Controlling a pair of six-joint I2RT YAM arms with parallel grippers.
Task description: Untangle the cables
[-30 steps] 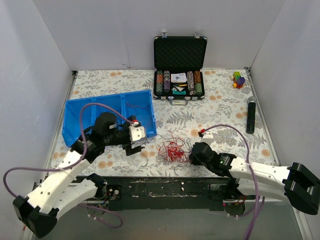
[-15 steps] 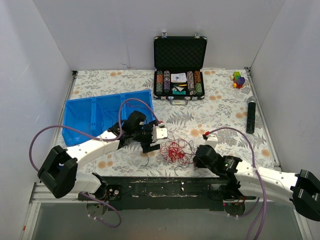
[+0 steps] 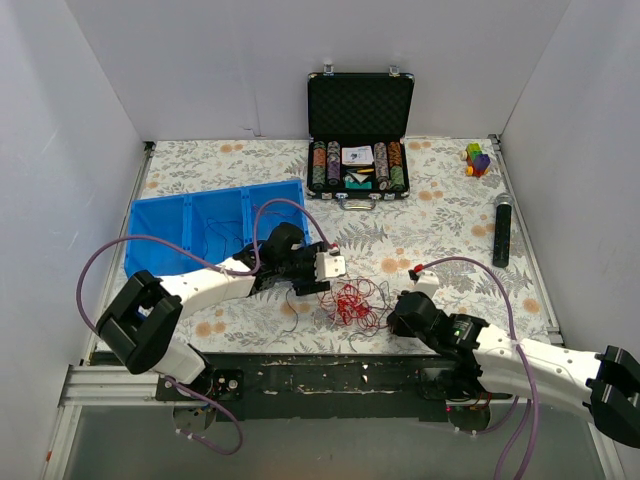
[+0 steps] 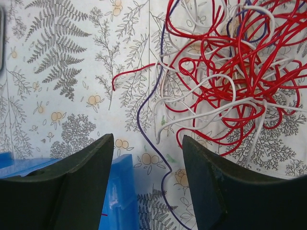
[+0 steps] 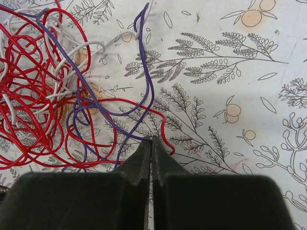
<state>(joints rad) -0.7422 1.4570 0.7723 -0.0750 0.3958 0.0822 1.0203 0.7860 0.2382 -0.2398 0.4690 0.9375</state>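
The cables (image 3: 345, 300) lie in a tangle of red, white and dark navy wire on the floral cloth near the front. My left gripper (image 3: 306, 286) is open just left of the tangle. In the left wrist view a loose navy strand (image 4: 144, 129) runs on the cloth between the open fingers, and the tangle (image 4: 225, 72) lies ahead to the upper right. My right gripper (image 3: 392, 312) is at the tangle's right edge. In the right wrist view its tips (image 5: 151, 142) are shut on a navy strand (image 5: 146, 86), and a red loop (image 5: 165, 134) passes just behind them.
A blue divided bin (image 3: 200, 225) stands at the left; its corner (image 4: 120, 191) shows between the left fingers. An open black case of poker chips (image 3: 360, 140) is at the back. Toy blocks (image 3: 477, 158) and a black microphone (image 3: 501, 230) lie at the right.
My left arm has swung right, from the blue bin to the left edge of the tangle. My right gripper has drawn back slightly towards the near edge.
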